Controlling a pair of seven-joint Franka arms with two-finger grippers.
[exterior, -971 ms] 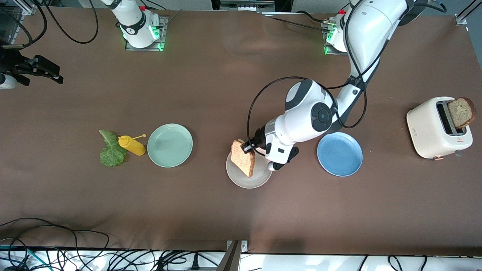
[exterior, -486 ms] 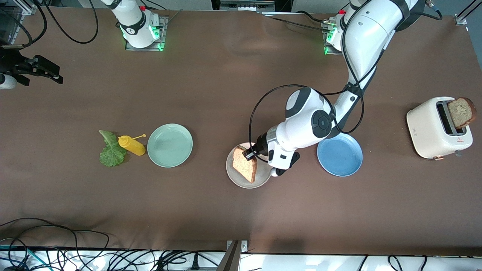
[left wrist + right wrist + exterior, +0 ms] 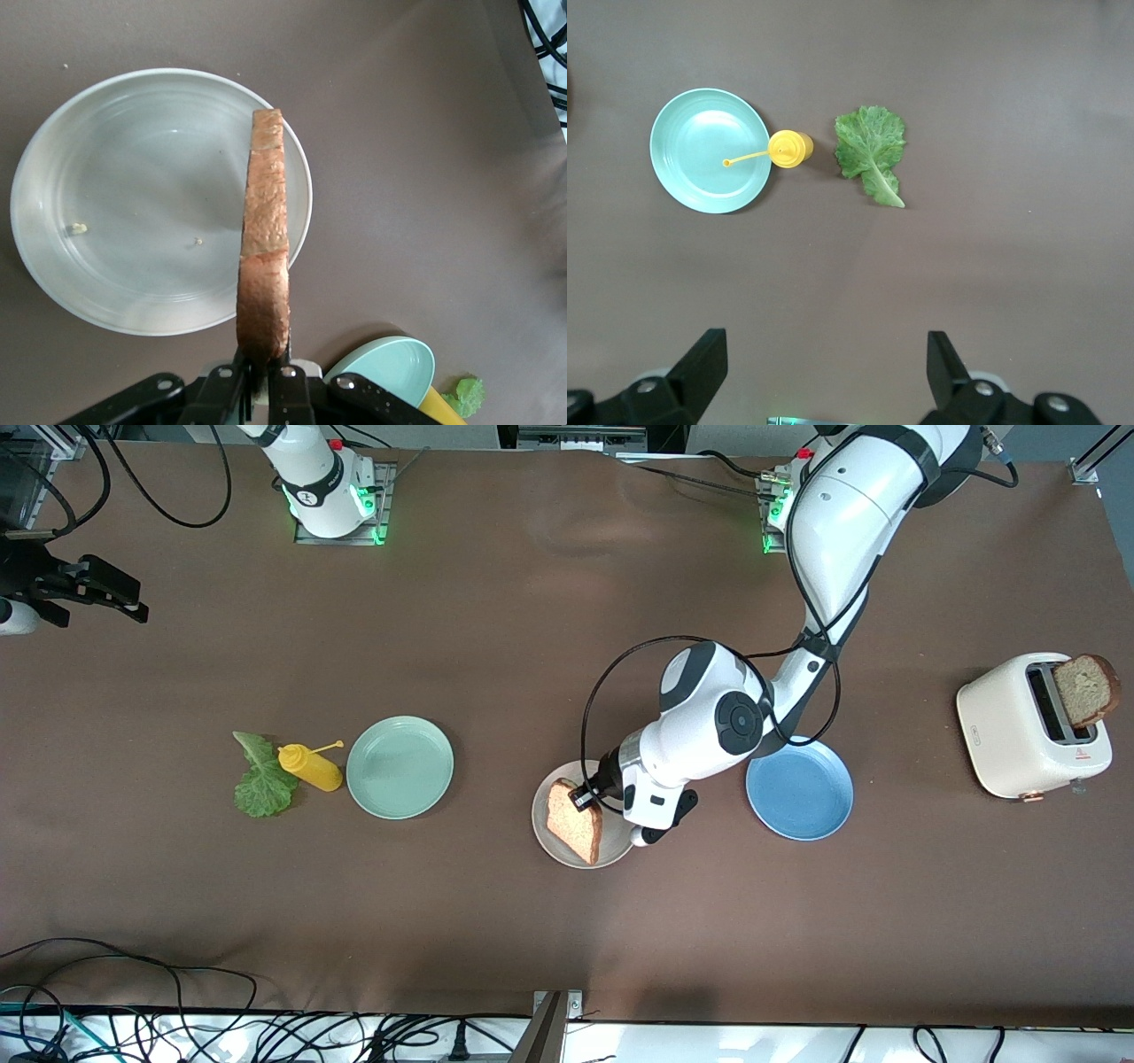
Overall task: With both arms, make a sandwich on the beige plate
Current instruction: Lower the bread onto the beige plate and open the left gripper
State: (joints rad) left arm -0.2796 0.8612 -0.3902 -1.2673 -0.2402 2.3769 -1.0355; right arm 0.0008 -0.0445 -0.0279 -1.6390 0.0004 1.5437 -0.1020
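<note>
Bread slice (image 3: 575, 833) on edge over beige plate (image 3: 542, 825), front view; left gripper (image 3: 586, 796) clenched on it at slice's 1 o'clock corner. Lettuce leaf (image 3: 260, 777) beside yellow bottle (image 3: 311, 767), mint plate (image 3: 400, 767) at bottle's 3 o'clock. Blue plate (image 3: 800, 787), toaster (image 3: 1028, 727) holding second slice (image 3: 1086, 687) toward left arm's end. Right gripper (image 3: 106, 590) waits over table edge.

Left wrist view: slice (image 3: 265, 246) edge-on over beige plate (image 3: 106, 292).

Right wrist view: right gripper (image 3: 826, 367) released, spread wide over bare table (image 3: 1010, 266).

Desk (image 3: 496, 939): broad, covered in matte brown sheeting, evenly lit from above; tangled black cables (image 3: 133, 1027) along its edge nearest the front camera, over a pale surface; metal framing (image 3: 35, 452) at one upper corner.
</note>
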